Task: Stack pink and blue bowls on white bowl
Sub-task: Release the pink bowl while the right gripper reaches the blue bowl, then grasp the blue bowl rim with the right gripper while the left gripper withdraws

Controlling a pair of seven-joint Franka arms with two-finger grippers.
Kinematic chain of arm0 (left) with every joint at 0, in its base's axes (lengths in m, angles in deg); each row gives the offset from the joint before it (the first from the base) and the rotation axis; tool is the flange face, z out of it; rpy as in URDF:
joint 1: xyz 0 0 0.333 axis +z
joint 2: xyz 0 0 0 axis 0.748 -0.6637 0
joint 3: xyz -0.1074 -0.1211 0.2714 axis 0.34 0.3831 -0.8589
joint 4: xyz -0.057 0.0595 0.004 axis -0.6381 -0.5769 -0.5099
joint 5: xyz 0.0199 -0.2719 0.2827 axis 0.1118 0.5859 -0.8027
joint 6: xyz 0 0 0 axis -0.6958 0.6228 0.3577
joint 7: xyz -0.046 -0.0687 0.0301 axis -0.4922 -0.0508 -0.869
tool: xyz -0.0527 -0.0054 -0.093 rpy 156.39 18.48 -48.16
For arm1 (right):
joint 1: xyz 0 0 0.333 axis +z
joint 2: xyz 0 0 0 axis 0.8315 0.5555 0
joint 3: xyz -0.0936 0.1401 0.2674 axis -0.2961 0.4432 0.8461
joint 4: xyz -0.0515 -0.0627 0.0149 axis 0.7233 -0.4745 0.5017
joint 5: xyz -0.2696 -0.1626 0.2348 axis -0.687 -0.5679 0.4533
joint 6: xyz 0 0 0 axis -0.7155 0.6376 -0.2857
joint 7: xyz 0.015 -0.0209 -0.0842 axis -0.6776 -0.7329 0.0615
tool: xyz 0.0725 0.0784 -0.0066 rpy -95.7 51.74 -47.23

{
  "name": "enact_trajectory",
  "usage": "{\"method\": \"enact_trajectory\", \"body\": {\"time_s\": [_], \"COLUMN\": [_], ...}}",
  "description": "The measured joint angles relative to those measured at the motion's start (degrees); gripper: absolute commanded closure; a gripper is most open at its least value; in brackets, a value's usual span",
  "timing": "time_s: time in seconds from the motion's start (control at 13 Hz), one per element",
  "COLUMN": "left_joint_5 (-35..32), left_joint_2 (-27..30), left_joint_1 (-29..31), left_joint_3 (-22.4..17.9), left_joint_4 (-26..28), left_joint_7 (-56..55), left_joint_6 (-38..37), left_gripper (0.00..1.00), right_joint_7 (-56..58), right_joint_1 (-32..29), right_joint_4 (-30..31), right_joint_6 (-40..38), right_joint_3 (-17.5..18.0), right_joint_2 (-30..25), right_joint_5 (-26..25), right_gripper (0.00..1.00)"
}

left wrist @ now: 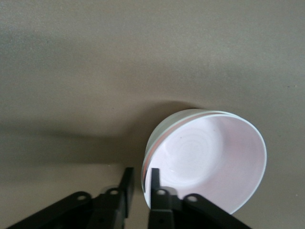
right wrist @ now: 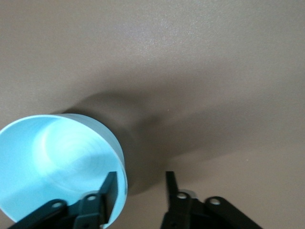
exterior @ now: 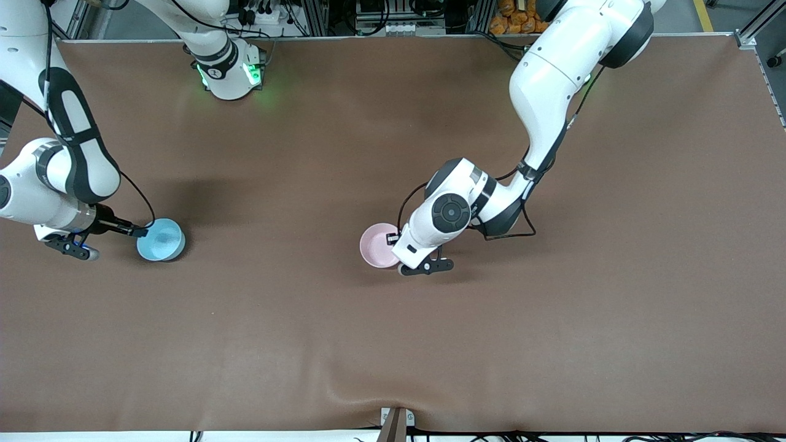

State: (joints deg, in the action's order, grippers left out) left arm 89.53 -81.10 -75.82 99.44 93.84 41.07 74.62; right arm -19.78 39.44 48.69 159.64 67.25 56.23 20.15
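The pale pink bowl (exterior: 377, 247) sits mid-table. In the left wrist view the pink bowl (left wrist: 209, 157) lies nested in a white bowl (left wrist: 157, 135), of which only the outer wall shows. My left gripper (exterior: 393, 239) (left wrist: 141, 171) straddles their rim, one finger inside and one outside, slightly open, with a small gap to the outer wall. The sky-blue bowl (exterior: 161, 240) (right wrist: 57, 157) stands alone toward the right arm's end of the table. My right gripper (exterior: 143, 232) (right wrist: 140, 174) is half open across its rim, one finger inside.
The brown table mat (exterior: 552, 307) spreads wide around both bowls. A small metal bracket (exterior: 395, 423) sits at the table edge nearest the front camera. The right arm's base (exterior: 230, 73) stands at the table's back edge.
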Motion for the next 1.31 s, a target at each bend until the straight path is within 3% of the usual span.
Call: {"method": "enact_trajectory", "body": {"time_s": [0.31,0.54,0.85,1.15,1.31], "left_joint_5": [-0.02,-0.05,-1.24,-6.43,-6.76], "left_joint_2": [1.20,5.34,12.32,15.43,17.29], "left_joint_1": [1.18,5.35,10.90,14.11,16.12], "left_joint_3": [-0.11,-0.15,-0.21,-0.22,-0.16], "left_joint_4": [-1.39,-2.08,-2.28,-2.28,-2.34], "left_joint_7": [-0.03,-0.01,0.20,3.12,4.67], "left_joint_6": [0.17,-3.01,-7.85,-10.61,-13.50], "left_gripper": [0.00,0.00,0.00,0.00,0.00], "right_joint_7": [0.00,0.00,0.00,0.00,-0.03], "right_joint_1": [0.00,0.01,0.02,0.06,0.07], "right_joint_4": [0.05,0.07,0.07,-0.13,-2.22], "right_joint_6": [0.01,0.02,-0.02,-0.54,-4.52], "right_joint_3": [0.14,0.22,0.38,0.57,1.11], "right_joint_2": [-0.07,-0.08,-0.48,-1.07,-1.64], "right_joint_5": [0.98,1.50,1.94,1.95,2.61], "right_gripper": [0.91,0.99,1.00,1.00,1.00]}}
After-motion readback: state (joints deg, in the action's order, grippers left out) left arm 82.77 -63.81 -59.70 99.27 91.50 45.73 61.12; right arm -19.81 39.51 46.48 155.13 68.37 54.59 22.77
